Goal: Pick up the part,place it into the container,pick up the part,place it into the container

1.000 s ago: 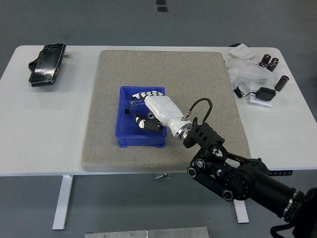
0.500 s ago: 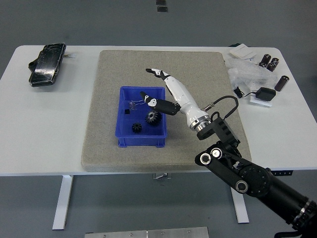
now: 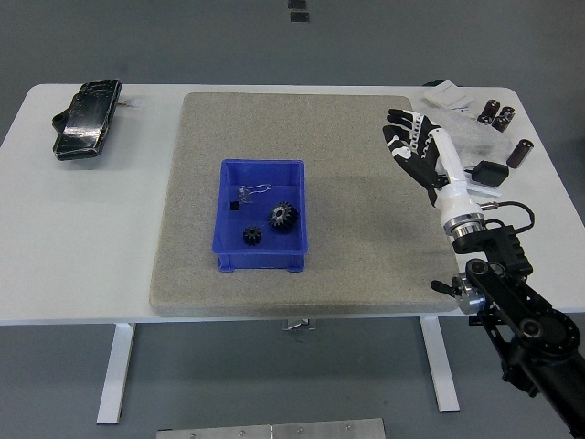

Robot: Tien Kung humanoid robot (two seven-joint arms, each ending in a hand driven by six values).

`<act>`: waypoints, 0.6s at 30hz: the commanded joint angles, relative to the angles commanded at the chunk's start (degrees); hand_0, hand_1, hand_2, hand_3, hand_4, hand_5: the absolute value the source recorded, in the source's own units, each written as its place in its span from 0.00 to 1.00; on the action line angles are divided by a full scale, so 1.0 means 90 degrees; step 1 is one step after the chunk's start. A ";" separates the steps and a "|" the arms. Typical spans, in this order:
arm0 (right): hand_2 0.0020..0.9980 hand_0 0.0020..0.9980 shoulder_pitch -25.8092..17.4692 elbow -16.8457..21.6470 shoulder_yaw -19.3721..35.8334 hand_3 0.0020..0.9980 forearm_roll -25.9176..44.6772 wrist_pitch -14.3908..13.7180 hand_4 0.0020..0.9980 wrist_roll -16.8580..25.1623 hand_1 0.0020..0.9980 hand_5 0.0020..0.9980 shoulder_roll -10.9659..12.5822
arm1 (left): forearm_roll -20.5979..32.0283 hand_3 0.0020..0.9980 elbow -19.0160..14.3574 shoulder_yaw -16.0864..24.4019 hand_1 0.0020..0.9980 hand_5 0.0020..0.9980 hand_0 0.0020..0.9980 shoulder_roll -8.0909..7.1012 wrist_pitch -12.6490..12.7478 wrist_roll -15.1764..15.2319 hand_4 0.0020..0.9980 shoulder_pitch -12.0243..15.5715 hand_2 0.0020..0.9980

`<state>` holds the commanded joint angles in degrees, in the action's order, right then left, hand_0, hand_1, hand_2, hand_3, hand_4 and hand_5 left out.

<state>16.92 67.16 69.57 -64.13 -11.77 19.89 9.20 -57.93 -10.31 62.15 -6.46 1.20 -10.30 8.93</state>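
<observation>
Judged close to finished, or finished: two black gears already inside the blue container [image 3: 228, 212] at the middle of the frame, the larger gear [image 3: 282, 215] toward its right wall, the smaller gear [image 3: 251, 235] just below and left of it. Also a small clear clip-like piece [image 3: 251, 192] near the container's upper wall. No further part visible on the grey mat [image 3: 356, 137]. Perhaps nothing left but to bring the arm away.

Right hand [image 3: 414, 144] at the right of the frame, over the mat's right edge, well apart from the container. Fingers spread, relaxed, grasping nothing, touching nothing visible.
</observation>
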 joint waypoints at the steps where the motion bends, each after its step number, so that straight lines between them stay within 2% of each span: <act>1: 0.76 0.81 -0.0090 0.0036 0.0097 0.71 0.0133 0.0027 0.69 0.0024 0.74 0.40 0.0027 | -0.0009 0.61 0.0000 0.0003 0.57 0.25 0.64 -0.0006 -0.0003 0.0001 0.68 0.0008 0.56; 5: 0.76 0.81 -0.0416 0.0213 0.0491 0.71 0.0593 0.0093 0.69 0.0079 0.74 0.40 0.0098 | -0.0021 0.61 0.0000 0.0003 0.57 0.25 0.64 -0.0016 -0.0006 0.0001 0.68 0.0070 0.56; 10: 0.76 0.81 -0.0679 0.0368 0.0891 0.71 0.0774 0.0126 0.70 0.0092 0.74 0.40 0.0108 | 0.0023 0.61 0.0000 -0.0003 0.57 0.25 0.64 -0.0014 0.0003 0.0004 0.68 0.0115 0.56; 18: 0.76 0.80 -0.0705 0.0463 0.0942 0.71 0.0822 0.0171 0.71 0.0080 0.74 0.41 0.0028 | 0.0070 0.61 0.0000 -0.0011 0.57 0.25 0.64 -0.0013 0.0007 0.0007 0.68 0.0116 0.56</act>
<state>10.58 71.33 78.05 -56.74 -10.24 20.61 9.45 -57.31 -10.31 62.06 -6.58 1.26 -10.24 9.98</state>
